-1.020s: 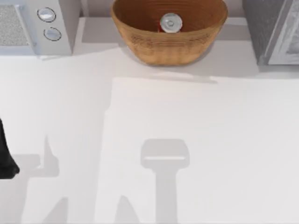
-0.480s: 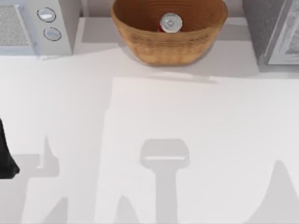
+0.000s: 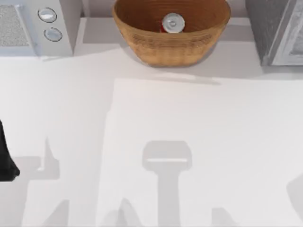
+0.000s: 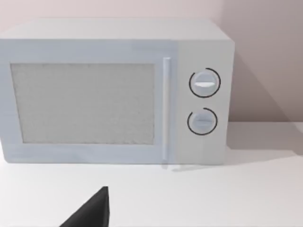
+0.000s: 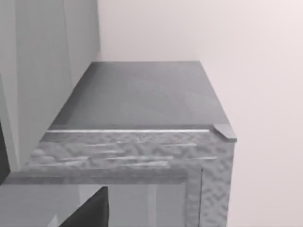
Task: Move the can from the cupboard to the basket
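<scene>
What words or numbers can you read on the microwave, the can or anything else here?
None: no words, numbers or signs can be read.
microwave: plain white front, two round knobs with a dark curved line around each.
can: silver lid seen from above, no label to read; it sits in the basket.
cupboard: bare grey, no text.
</scene>
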You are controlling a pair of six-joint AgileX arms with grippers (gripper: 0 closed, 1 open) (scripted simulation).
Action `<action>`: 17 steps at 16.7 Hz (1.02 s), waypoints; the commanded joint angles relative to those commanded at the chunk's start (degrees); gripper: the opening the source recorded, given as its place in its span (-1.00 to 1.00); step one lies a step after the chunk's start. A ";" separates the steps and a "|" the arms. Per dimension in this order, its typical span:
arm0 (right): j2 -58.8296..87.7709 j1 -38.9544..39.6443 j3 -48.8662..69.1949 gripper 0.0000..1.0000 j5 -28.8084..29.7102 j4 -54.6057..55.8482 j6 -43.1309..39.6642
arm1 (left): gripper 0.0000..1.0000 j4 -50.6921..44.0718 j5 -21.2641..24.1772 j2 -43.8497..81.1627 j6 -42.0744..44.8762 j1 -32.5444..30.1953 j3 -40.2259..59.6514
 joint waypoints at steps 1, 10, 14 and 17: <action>-0.31 0.08 0.96 1.00 0.07 -0.98 -0.01 | 1.00 0.00 0.00 0.00 0.00 0.00 0.00; -0.19 3.39 1.86 1.00 3.47 -1.40 0.07 | 1.00 0.00 0.00 0.00 0.00 0.00 0.00; 0.35 15.70 2.84 1.00 15.79 -2.23 0.12 | 1.00 0.00 0.00 0.00 0.00 0.00 0.00; 0.55 29.57 3.17 1.00 29.71 -3.05 0.05 | 1.00 0.00 0.00 0.00 0.00 0.00 0.00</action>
